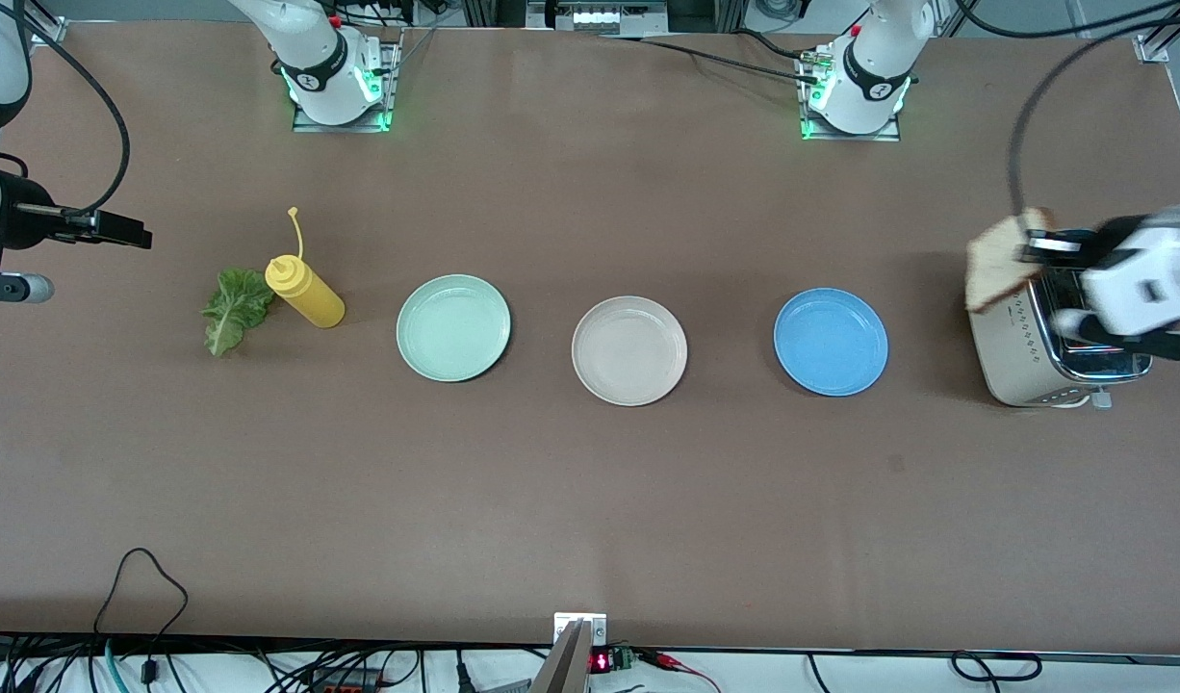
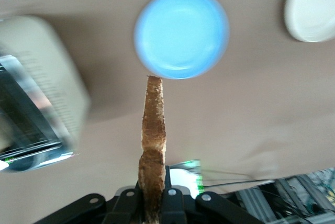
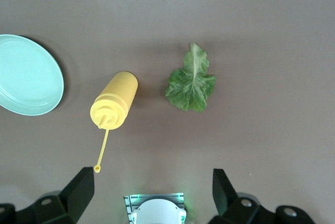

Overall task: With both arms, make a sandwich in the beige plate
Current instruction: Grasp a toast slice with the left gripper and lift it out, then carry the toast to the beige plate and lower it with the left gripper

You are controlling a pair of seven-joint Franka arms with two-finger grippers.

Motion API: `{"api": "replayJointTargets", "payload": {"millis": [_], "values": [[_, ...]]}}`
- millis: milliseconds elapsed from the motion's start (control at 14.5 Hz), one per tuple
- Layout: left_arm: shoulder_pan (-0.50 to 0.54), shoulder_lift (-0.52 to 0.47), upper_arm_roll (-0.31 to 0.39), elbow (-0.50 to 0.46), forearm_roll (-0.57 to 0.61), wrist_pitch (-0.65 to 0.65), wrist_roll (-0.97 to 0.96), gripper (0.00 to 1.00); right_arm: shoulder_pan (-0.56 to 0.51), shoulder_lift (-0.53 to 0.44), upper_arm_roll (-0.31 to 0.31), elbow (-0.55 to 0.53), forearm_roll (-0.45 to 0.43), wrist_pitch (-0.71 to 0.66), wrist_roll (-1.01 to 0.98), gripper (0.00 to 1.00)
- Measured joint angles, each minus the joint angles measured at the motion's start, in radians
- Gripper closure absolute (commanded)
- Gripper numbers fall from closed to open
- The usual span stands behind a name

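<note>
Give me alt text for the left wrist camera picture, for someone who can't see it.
The left gripper is shut on a slice of toasted bread, seen edge-on and held above the brown table. Below it lie a blue plate, the beige plate at the picture's edge, and a blurred silver toaster.

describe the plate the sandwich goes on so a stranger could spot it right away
Three round plates sit in a row across the brown table. The beige plate is the middle one, between the mint green plate and the blue plate. It alone is pale beige-pink.
</note>
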Motion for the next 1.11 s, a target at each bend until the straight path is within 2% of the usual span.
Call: {"api": "replayJointTargets", "payload": {"millis": [69, 207, 414, 553, 760, 1105], "values": [[-0.030, 0.013, -0.030, -0.004, -0.041, 0.013, -0.053, 0.99, -0.001, 0.000, -0.002, 0.000, 0.000, -0.001, 0.000, 0.00], [-0.113, 0.054, -0.044, -0.019, -0.120, 0.090, -0.132, 0.99, -0.002, 0.001, -0.005, 0.000, 0.000, -0.003, 0.000, 0.00], [-0.208, 0.144, -0.045, -0.059, -0.240, 0.285, -0.230, 1.00, -0.005, 0.002, -0.009, 0.000, 0.000, -0.011, 0.000, 0.00], [-0.235, 0.205, -0.045, -0.095, -0.321, 0.427, -0.262, 1.00, -0.013, 0.005, -0.010, 0.000, 0.000, -0.011, 0.000, 0.00], [-0.285, 0.249, -0.046, -0.168, -0.379, 0.642, -0.269, 1.00, -0.021, 0.007, -0.011, 0.000, 0.000, -0.011, 0.000, 0.00], [-0.317, 0.306, -0.046, -0.202, -0.497, 0.835, -0.274, 1.00, -0.021, 0.007, -0.011, 0.000, 0.000, -0.010, 0.000, 0.00]]}}
